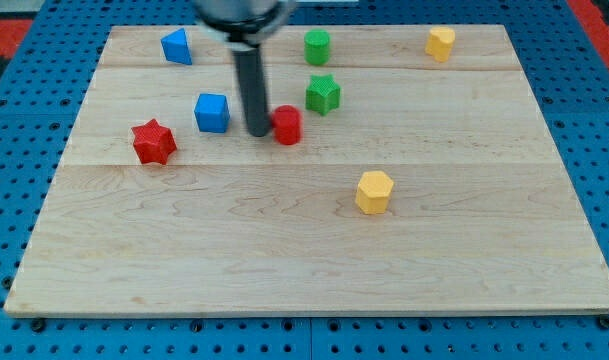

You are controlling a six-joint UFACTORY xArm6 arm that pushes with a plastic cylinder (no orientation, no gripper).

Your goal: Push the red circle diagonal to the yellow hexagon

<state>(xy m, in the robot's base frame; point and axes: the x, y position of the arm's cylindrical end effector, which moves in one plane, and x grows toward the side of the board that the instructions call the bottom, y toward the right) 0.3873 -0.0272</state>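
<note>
The red circle point(287, 125) lies on the wooden board, left of centre in the upper half. My tip point(257, 132) stands right at its left side, touching or nearly touching it. The yellow hexagon point(374, 192) lies below and to the right of the red circle, near the board's middle. The dark rod rises from the tip to the view's top.
A blue cube point(212, 112) sits just left of my tip. A red star point(154, 141) lies further left. A green star point(323, 94) is up and right of the red circle. A green cylinder point(317, 46), a blue block point(177, 46) and a yellow block point(441, 43) line the top edge.
</note>
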